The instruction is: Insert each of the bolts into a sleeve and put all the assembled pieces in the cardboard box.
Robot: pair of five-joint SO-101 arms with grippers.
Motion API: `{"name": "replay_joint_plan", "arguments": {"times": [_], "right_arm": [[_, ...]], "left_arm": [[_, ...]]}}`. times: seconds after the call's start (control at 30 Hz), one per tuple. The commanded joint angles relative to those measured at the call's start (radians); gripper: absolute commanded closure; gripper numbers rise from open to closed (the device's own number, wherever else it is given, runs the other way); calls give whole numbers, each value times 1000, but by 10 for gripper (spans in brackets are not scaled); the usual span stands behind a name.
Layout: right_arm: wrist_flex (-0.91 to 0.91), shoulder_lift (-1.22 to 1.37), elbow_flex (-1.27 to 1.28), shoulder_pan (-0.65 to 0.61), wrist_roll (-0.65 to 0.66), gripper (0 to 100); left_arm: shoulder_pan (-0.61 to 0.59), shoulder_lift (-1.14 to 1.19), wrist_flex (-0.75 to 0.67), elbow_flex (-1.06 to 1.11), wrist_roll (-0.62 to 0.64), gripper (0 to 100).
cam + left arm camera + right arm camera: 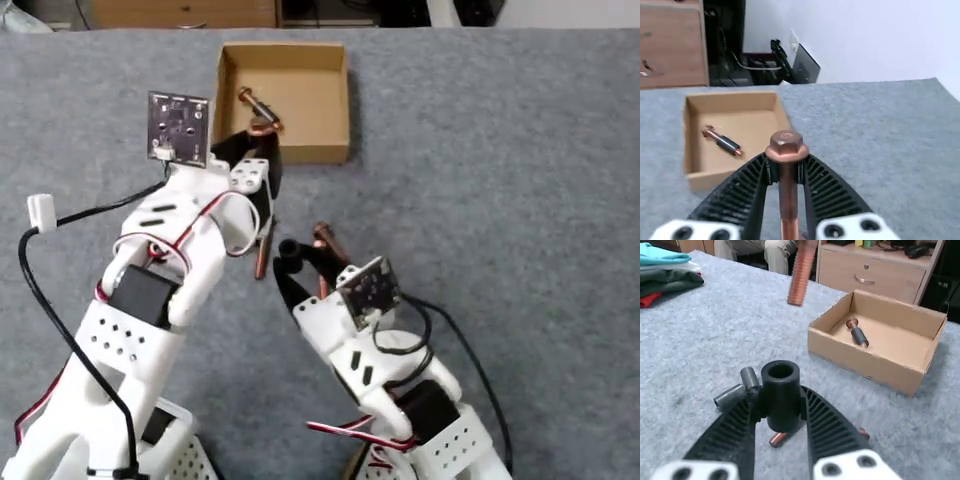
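L hand point(786, 164): bolt point(786, 195) by box point(710, 179) edge; R hand point(781, 406): sleeve point(781, 392).

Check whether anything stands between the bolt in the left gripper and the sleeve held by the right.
Nothing visible does. The bolt in the left gripper hangs threaded end down, apart from the black sleeve in the right gripper. The sleeve's bore faces up, open; only air lies between.

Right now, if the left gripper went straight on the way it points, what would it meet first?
Probably nothing close by: the left gripper, shut on a copper bolt, points almost level, higher than the box's near wall. Depth is unclear, so what it would meet farther on is uncertain.
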Motion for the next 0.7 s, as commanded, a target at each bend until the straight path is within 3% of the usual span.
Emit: {"name": "replay_joint_plan", "arguments": {"times": [0.0, 0.4, 0.67], "right_arm": [[-61, -79, 1, 15, 17, 997], [-199, 74, 45, 70, -23, 997], [-339, 222, 45, 64, -25, 997]], "left_arm": [[-5, -31, -31, -2, -31, 983], [-8, -232, 69, 41, 80, 984], [66, -269, 94, 48, 74, 983]]}}
